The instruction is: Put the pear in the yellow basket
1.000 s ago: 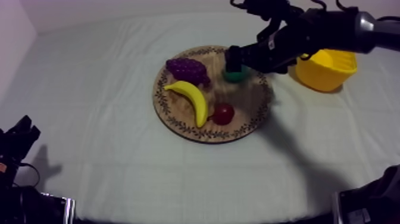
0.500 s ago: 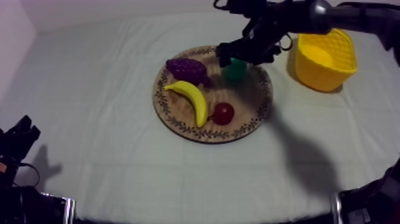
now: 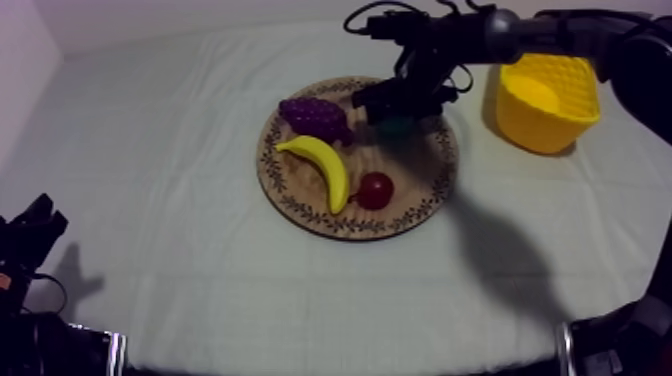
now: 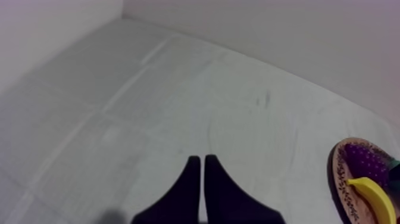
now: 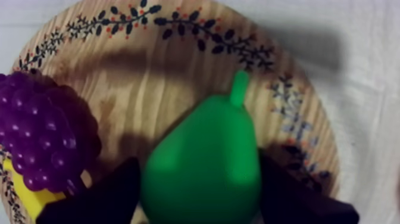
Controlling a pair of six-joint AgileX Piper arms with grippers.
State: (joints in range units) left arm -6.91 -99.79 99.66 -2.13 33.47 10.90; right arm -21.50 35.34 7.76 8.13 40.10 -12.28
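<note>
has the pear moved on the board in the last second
No. In the top view the pear lies at the same spot on the wooden board, near its far rim, beside the grapes.

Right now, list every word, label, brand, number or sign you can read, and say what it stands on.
None: no text, label, brand or number can be read anywhere.
The wooden board bears only a rim pattern of leaves and dots, no letters.
The pear, bunch of grapes, banana, small red fruit, yellow basket and cloth are plain.
</note>
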